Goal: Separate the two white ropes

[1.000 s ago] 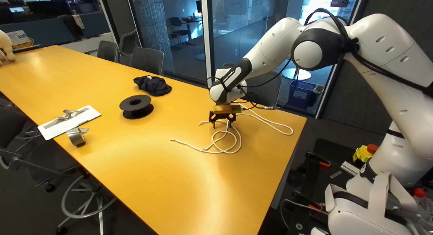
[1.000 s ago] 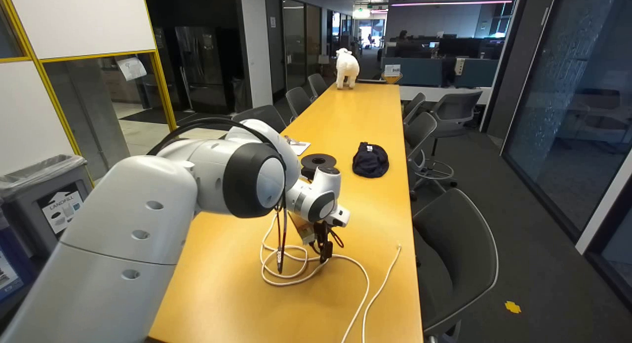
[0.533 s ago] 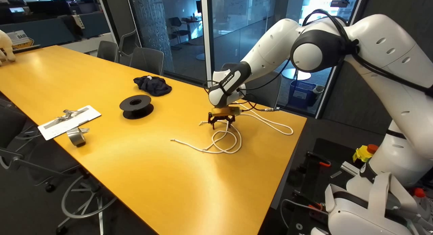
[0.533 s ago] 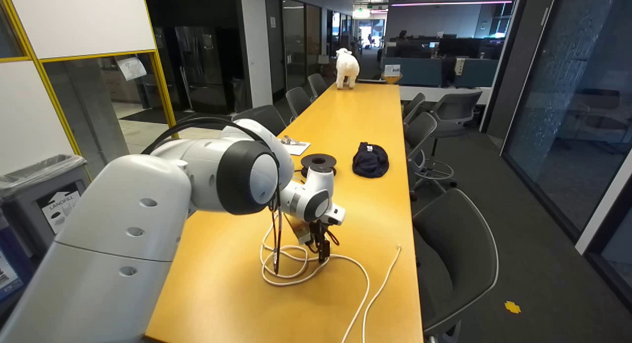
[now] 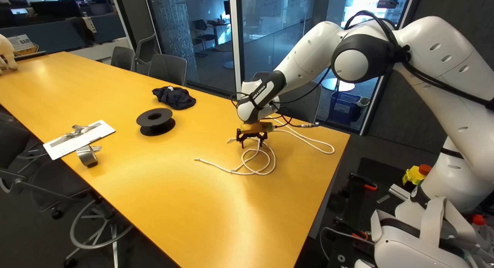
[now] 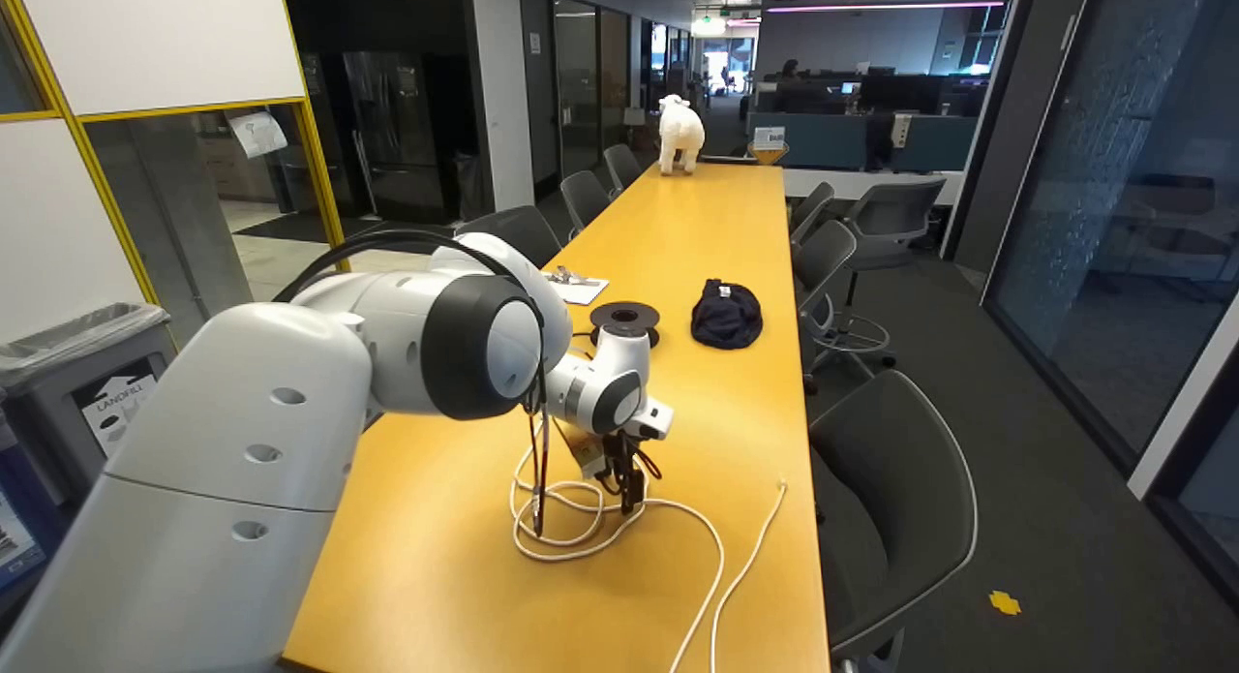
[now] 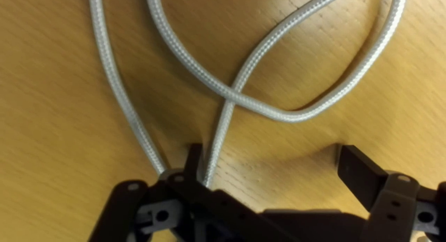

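Note:
The two white ropes lie in loose curves on the wooden table and cross each other or themselves; I cannot tell which strand belongs to which rope. In an exterior view, a coiled part and a long bend spread to either side of my gripper. Down over the strands, the gripper stands open in the wrist view. One strand runs between its fingers, close along the left one. Another strand passes outside that left finger and disappears behind it. The crossing sits just ahead of the jaws.
A black spool and a dark cloth bundle rest farther along the table. Beyond them are a clipboard and a tape roll. A chair stands beside the table edge.
My gripper has shifted slightly left in both exterior views, mostly in the earlier half second. The jaws stay open, and the ropes show no visible movement.

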`<move>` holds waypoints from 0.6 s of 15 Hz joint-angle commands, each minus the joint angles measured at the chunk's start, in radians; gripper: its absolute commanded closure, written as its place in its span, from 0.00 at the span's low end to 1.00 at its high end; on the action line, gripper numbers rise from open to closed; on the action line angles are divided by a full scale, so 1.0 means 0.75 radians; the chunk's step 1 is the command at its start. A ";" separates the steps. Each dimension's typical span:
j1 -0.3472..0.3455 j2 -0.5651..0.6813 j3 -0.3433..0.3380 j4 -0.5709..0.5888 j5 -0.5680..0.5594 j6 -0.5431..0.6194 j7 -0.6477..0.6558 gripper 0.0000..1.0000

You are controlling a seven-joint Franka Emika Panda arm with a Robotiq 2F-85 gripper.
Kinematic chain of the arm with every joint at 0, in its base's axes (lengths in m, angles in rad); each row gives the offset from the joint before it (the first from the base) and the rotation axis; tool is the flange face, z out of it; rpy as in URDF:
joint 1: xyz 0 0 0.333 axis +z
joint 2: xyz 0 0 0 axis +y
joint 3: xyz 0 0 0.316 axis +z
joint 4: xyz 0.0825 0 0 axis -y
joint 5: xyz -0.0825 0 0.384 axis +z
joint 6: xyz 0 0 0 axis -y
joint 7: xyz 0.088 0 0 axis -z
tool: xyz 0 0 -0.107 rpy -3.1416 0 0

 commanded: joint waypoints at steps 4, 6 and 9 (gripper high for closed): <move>0.024 -0.035 -0.035 -0.030 -0.054 0.013 0.041 0.00; 0.023 -0.034 -0.035 -0.029 -0.058 0.014 0.042 0.00; 0.024 -0.032 -0.035 -0.027 -0.060 0.009 0.040 0.00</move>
